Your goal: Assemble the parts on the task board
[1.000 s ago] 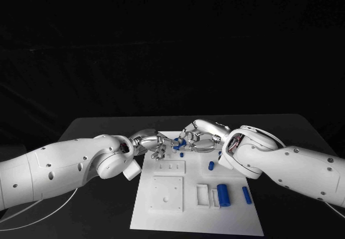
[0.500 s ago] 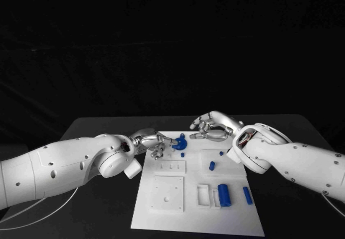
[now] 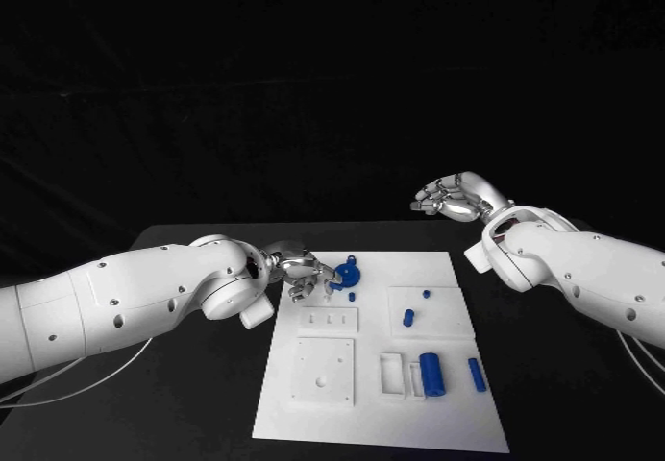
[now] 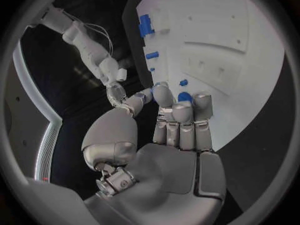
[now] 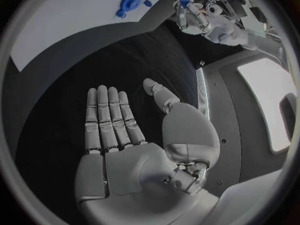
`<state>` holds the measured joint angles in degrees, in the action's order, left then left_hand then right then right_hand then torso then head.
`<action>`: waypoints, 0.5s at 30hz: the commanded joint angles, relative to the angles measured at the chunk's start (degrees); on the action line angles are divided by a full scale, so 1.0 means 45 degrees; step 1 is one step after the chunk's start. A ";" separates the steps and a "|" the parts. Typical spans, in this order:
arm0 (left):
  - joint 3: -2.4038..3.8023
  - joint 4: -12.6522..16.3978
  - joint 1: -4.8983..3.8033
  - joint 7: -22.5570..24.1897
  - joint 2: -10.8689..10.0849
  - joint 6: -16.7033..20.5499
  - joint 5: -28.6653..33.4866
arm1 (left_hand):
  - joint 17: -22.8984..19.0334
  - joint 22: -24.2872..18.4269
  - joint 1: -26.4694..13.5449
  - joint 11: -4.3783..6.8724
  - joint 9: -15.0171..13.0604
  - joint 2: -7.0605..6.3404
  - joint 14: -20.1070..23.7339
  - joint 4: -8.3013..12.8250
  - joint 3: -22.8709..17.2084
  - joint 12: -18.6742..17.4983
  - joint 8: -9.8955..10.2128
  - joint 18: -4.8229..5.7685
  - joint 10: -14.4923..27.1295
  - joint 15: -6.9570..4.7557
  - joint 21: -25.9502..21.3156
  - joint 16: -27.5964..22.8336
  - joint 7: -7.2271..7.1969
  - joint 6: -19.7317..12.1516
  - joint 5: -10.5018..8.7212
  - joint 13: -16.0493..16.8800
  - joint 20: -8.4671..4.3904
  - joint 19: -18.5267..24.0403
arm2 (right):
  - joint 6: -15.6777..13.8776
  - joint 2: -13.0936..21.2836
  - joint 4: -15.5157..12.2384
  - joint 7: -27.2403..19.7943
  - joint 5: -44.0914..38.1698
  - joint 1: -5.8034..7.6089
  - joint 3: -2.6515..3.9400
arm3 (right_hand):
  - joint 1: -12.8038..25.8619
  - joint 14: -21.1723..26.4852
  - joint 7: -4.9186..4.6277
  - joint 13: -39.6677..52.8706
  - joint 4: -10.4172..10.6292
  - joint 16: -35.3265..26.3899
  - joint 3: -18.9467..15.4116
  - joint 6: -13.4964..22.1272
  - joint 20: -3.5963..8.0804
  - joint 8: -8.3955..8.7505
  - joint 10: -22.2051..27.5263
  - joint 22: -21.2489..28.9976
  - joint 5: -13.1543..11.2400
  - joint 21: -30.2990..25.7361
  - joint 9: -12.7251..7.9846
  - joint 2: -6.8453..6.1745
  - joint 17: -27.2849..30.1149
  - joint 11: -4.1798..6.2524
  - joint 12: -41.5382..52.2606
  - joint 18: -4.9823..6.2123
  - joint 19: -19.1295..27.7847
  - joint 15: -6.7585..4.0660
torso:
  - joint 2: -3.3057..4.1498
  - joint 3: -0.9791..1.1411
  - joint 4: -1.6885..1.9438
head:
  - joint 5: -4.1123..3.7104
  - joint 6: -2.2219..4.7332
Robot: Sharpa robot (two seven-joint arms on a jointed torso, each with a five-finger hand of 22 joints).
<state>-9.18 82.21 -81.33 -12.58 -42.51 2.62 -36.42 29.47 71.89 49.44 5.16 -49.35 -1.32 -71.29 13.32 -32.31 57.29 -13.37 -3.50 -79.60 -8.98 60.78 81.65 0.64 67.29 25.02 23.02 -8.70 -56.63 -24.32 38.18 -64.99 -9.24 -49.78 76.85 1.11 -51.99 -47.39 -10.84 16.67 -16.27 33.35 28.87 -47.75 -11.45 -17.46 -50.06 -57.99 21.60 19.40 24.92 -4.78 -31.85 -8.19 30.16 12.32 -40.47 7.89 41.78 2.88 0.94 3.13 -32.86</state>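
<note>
The left hand [image 3: 303,273] hovers above the board's [image 3: 457,423] far left corner, its fingers curled down beside a round blue part [image 3: 347,277] that sits at that end of the board. From the left wrist view the fingertips [image 4: 185,111] crowd right over a blue piece, but I cannot tell whether they pinch it or merely touch it. The right hand [image 3: 455,199] is lifted well clear, past the board's far right corner and above the table [image 3: 181,240]; its wrist view shows the palm flat, fingers straight and apart, holding nothing.

The other parts lie loose on the board: a small peg [image 3: 407,319] near the middle, a tiny stud [image 3: 427,294] beyond it, a thick cylinder [image 3: 431,376] and a slim bar [image 3: 477,376] at the near right.

The risk, as I judge it, sits with the left hand. If the round part is not fully seated, a finger dragging off it could tip or spin it out of place. The fingers leave the round part almost wholly in view. The board seems to lie unfixed on the table; a sideways push from the left hand could shift it and upset the loose cylinder, which would roll readily.
</note>
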 commanded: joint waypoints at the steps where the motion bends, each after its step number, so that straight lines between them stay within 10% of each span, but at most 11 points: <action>1: -0.0010 -0.0043 -0.0150 -0.1738 0.0203 -0.0494 -0.2346 | -0.0021 -0.0017 0.0478 0.0153 -0.0036 0.0433 -0.0190 0.0578 -0.0668 -0.0074 -0.0077 0.0053 -0.0133 -0.0632 -0.0058 0.0036 -0.0016 0.0118 0.0097 0.0010 -0.1543 -0.0037 | 0.0191 -0.0228 0.0766 -0.0424 0.0476 0.0075 0.0007 | 0.0077 -0.0534 0.0033 -0.0675 -0.0038 -0.0313 -0.0080 -0.0097 -0.0067 -0.0074 -0.0595 0.0178 0.0092 -0.0048 -0.0055 0.0147 0.0587 0.0108 -0.0443 0.0344 -0.0339 -0.0143 | -0.0016 0.0009 0.0011 | -0.0015 -0.0059; 15: -0.0474 0.0456 -0.0163 -0.2830 0.0686 -0.0364 -0.5626 | -0.0019 -0.0015 0.0239 0.0209 -0.0135 0.0384 -0.0336 0.0658 -0.0856 0.0019 -0.0159 0.0037 -0.0206 -0.0666 -0.0015 0.0132 -0.0078 0.0342 0.1097 0.0078 -0.1558 -0.0176 | 0.0457 -0.0688 0.2304 -0.0455 0.0470 0.0223 0.0031 | 0.0041 -0.0744 0.0044 -0.1450 -0.0008 -0.0654 -0.0261 -0.0160 -0.0276 -0.0098 -0.1012 0.0364 0.0239 -0.0218 -0.0169 0.0213 0.1169 0.0083 -0.0962 0.0508 -0.0254 -0.0098 | -0.0023 0.0037 0.0026 | 0.0031 -0.0361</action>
<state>-11.24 84.00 -82.01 -23.13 -39.53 1.02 -56.08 29.43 71.87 49.43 5.13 -49.83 -1.32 -71.35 12.93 -32.70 57.29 -13.93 -3.38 -79.96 -9.03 60.78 81.91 0.54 68.15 26.69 23.31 -8.80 -57.15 -23.78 35.30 -54.84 -10.47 -47.97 77.84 1.23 -51.65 -50.58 -10.63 10.21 -16.34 30.71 28.01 -47.96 -12.38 -17.74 -54.18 -56.42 22.44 18.61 24.23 -4.44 -26.64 -7.88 26.09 13.80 -41.54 7.26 41.63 3.06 1.02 3.26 -34.27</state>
